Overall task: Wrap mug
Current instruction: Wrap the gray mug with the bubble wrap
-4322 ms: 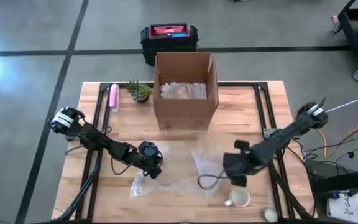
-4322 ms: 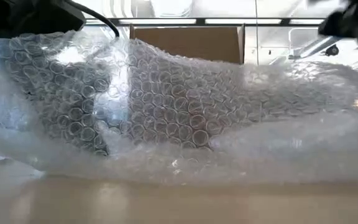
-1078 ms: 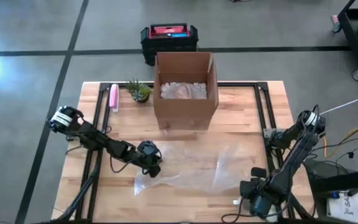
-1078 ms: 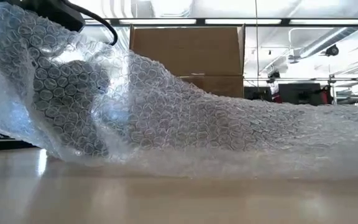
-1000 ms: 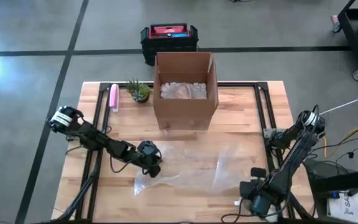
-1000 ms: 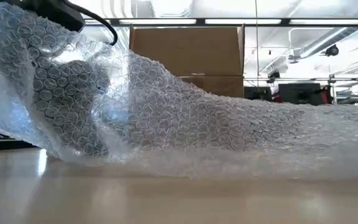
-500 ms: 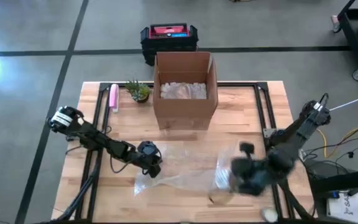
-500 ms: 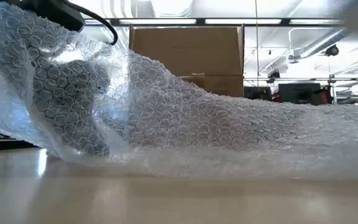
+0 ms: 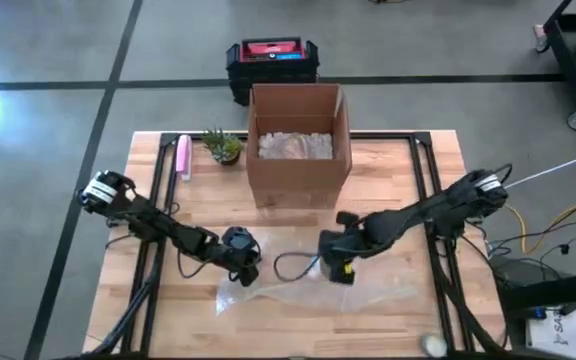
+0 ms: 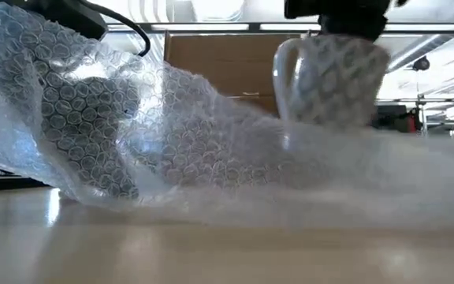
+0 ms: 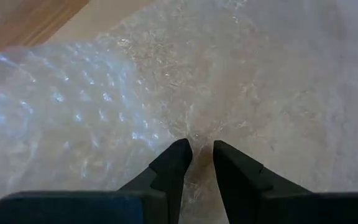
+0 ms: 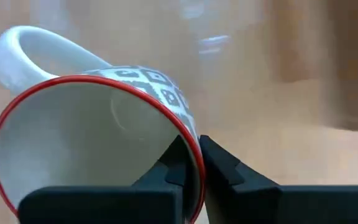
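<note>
Right gripper pinches the rim of the mug, one finger inside and one outside. The mug has a red rim, a white handle and a grey pattern on its side. It hangs in the air just in front of the cardboard box, above the bubble wrap. From the low view the mug sits upright, with its handle to the side and its bottom just over the wrap.

The left gripper is in front of the box too, off toward the left side of the table. Its two fingers are close together and nip an edge of the bubble wrap, lifting that end up. The rest of the wrap lies crumpled on the wood.

A small plant and a pink thing sit just left of the box.
</note>
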Controlling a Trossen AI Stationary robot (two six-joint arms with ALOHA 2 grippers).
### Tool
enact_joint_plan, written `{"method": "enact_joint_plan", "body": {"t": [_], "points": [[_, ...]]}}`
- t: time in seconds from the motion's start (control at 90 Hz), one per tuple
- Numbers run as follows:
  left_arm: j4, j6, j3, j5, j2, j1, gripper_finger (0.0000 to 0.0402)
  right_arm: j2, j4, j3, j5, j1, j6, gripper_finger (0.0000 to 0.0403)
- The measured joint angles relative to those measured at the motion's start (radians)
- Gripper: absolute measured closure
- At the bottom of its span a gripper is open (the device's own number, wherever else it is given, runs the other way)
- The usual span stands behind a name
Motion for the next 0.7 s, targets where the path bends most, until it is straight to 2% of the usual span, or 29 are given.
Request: {"method": "enact_joint_plan", "body": {"t": [0.2, 0.311, 0.378, 0.489, 0.556, 0.633, 0.7], "points": [[0.0, -0.021, 0.0, -0.001, 0.0, 0.0, 0.0326, 0.005, 0.047, 0.055, -0.243, 0.136, -0.009, 0.0396], [0.001, -0.033, 0.0, -0.003, 0.0, 0.0, 0.0326, -0.006, 0.132, 0.07, -0.273, 0.177, -0.015, 0.0396], [0.002, -0.034, 0.0, -0.003, 0.0, 0.0, 0.0326, -0.008, 0.135, 0.072, -0.236, 0.176, -0.031, 0.0396], [0.004, -0.034, 0.0, -0.003, 0.0, 0.0, 0.0326, 0.004, 0.093, 0.061, -0.004, 0.132, -0.052, 0.0396], [0.007, -0.034, 0.0, -0.003, 0.0, 0.0, 0.0326, 0.022, 0.101, 0.059, 0.087, 0.086, -0.037, 0.0396], [0.008, -0.034, 0.0, -0.003, 0.0, 0.0, 0.0326, 0.044, 0.105, 0.059, 0.125, 0.038, -0.017, 0.0395], [0.008, -0.034, 0.0, -0.003, 0.0, 0.001, 0.0326, 0.058, 0.102, 0.06, 0.103, 0.015, -0.008, 0.0395]]}}
